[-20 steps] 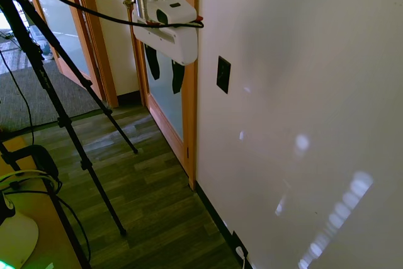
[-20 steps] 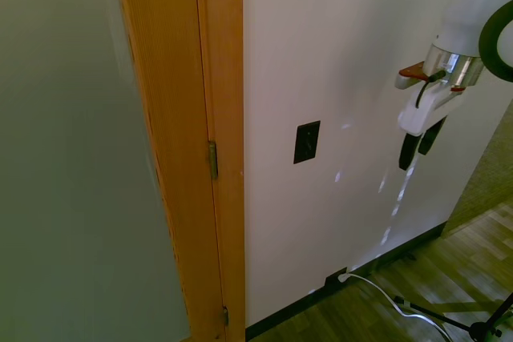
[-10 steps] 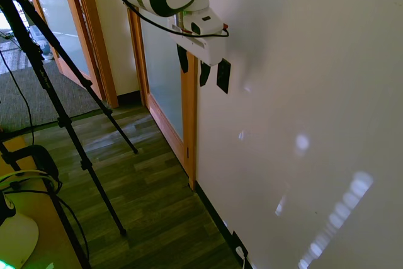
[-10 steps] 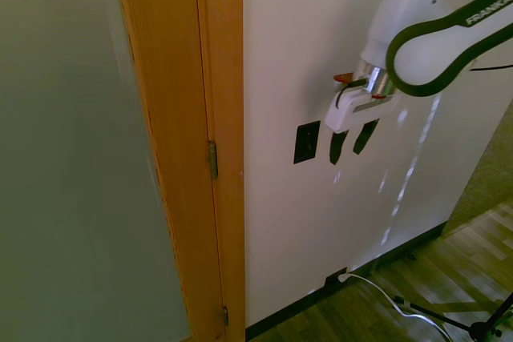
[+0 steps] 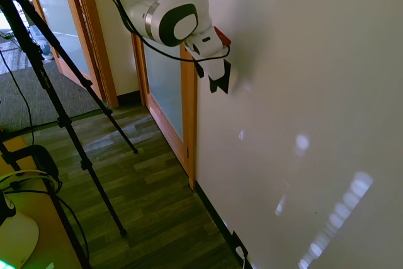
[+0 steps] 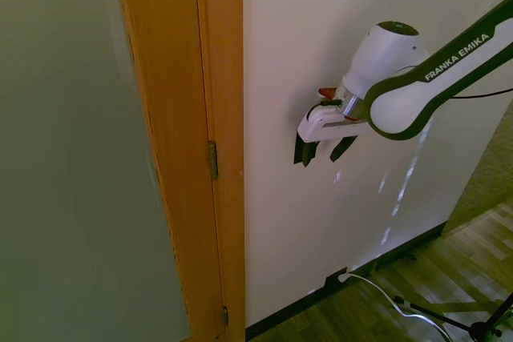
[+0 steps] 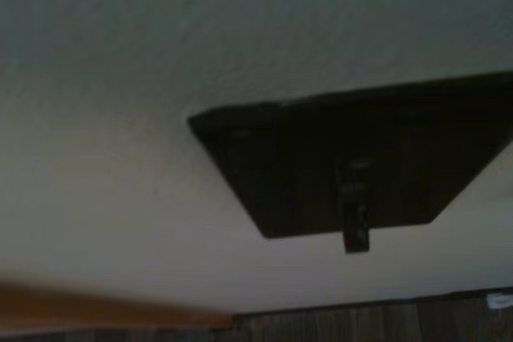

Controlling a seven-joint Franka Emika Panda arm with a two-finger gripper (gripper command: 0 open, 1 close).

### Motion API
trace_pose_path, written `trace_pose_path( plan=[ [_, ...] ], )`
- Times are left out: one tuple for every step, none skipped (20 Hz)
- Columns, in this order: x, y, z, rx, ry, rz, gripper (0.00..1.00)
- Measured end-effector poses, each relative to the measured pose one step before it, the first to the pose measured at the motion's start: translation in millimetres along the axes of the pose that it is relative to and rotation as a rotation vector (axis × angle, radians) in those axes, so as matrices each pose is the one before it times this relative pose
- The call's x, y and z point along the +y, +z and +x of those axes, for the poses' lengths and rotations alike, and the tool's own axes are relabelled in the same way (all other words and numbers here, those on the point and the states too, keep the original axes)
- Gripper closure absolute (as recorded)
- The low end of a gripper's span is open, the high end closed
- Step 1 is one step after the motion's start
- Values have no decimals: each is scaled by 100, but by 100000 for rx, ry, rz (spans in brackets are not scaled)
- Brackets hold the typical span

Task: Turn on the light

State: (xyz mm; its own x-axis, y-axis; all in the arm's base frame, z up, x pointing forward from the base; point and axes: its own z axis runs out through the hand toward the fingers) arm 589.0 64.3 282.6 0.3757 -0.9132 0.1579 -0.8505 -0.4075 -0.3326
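1st ext view: white arm comes in from 11 o'clock, gripper (image 5: 214, 77) up against the white wall (image 5: 302, 61), just right of the wooden door frame (image 5: 187, 124). Two dark fingers (image 5: 220, 84) point down and toward the wall, spread apart w/ a gap between them, nothing held. The switch is partly hidden behind the gripper here, can see only part of the plate itself. Dark wood floor (image 5: 145, 187) below, baseboard along the wall foot. A black plate w/ a white plug (image 5: 238, 248) sits low on the wall at 6 o'clock.

2nd ext view: arm enters from 3 o'clock. Gripper (image 6: 321, 148) sits over the switch (image 6: 297, 151), only a dark sliver of plate shows at 9 o'clock of the near finger. Fingers apart, tips at or nearly at the wall, empty; can't tell if one touches the plate. Door frame (image 6: 192, 150) w/ a hinge at 9 o'clock of the switch. White cord (image 6: 377, 290) runs from the low plug along the floor.

Wrist view: blurry, close up. Black rectangular switch plate (image 7: 353, 158) flat on the wall (image 7: 120, 54), small toggle (image 7: 355, 218) sticking out near its centre. Strip of wood frame and dark floor along one edge
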Motion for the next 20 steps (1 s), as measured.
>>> trace_pose_path(
  plan=[
    [-101, -13, -125, 1646, 1720, -36, 100],
    [-169, 15, -80, 1354, 1419, -171, 100],
    [-299, 29, 39, 1521, 1773, -297, 100],
    [-388, 135, 134, 1406, 1581, -337, 100],
    [-416, 231, 151, 1220, 1033, 111, 100],
    [-265, 371, 190, 990, 1015, -48, 100],
    [-252, 421, 212, 932, 773, -61, 100],
    [-42, 460, 49, 415, 335, -747, 100],
    [-8, 358, -115, 169, 752, -546, 100],
    [-33, 128, -115, 500, 1015, -192, 100],
    [-69, -55, -189, 651, 843, 2, 100],
    [-12, -37, -170, 1028, 720, -22, 100],
    [1, -27, -104, 1163, 1045, 77, 100],
    [19, -50, -143, 1160, 987, 161, 100],
    [18, -45, -126, 944, 811, 358, 100],
    [27, -20, -63, 762, 671, 354, 100],
    [23, -26, -36, 807, 565, 293, 100],
    [17, -47, -23, 772, 515, 362, 100],
    [3, -64, -39, 673, 226, 349, 100],
    [-44, -121, -105, 712, 196, 353, 100]
  ],
)
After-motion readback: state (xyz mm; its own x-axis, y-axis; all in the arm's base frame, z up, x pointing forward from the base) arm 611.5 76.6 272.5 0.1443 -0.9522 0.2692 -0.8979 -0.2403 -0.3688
